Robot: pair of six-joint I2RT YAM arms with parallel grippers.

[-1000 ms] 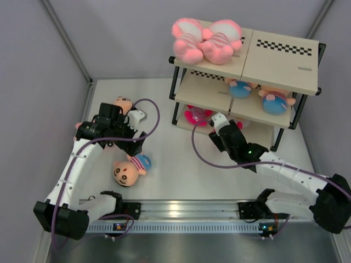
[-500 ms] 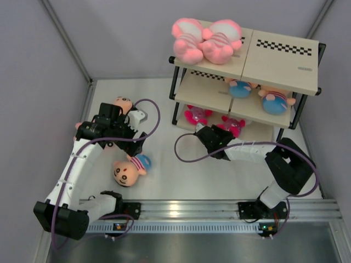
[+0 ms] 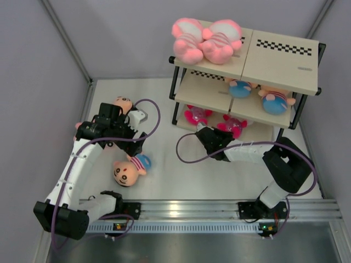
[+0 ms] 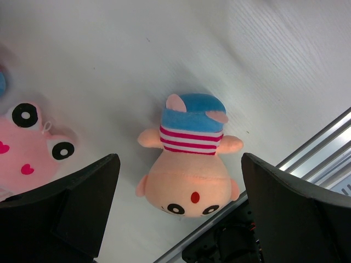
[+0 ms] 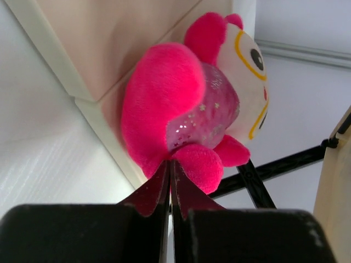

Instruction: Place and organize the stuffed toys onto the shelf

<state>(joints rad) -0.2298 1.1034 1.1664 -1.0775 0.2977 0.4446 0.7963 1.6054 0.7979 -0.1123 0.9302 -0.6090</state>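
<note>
Sitting on the three-tier black-framed shelf with beige boards (image 3: 285, 66) at the far right are six plush toys. Two pink striped ones (image 3: 205, 41) are piled on the left of the top tier. Two dolls in blue striped shirts (image 3: 239, 87) are seen on the middle tier, and two magenta-bodied ones (image 3: 197, 115) on the bottom. The shelf work is judged to be largely done.

At least two toys are left on the white table (image 3: 175, 175). A tan-headed doll in blue shorts and a striped shirt (image 4: 189, 170) lies face up near the front rail. A pink-faced toy with black-ringed eyes (image 4: 27, 145) lies just beside it at the left edge of the wrist view. A further tan head (image 3: 123, 102) is glimpsed beyond the left arm; its body is hidden.

The left gripper (image 4: 178, 164) is spread wide above the tan-headed doll, apart from it and holding nothing. The right gripper (image 5: 170, 163) is drawn narrow, its tips against the underside of the right-hand magenta toy (image 5: 192, 104) at the shelf's bottom board. Whether any fabric is pinched cannot be told.
</note>
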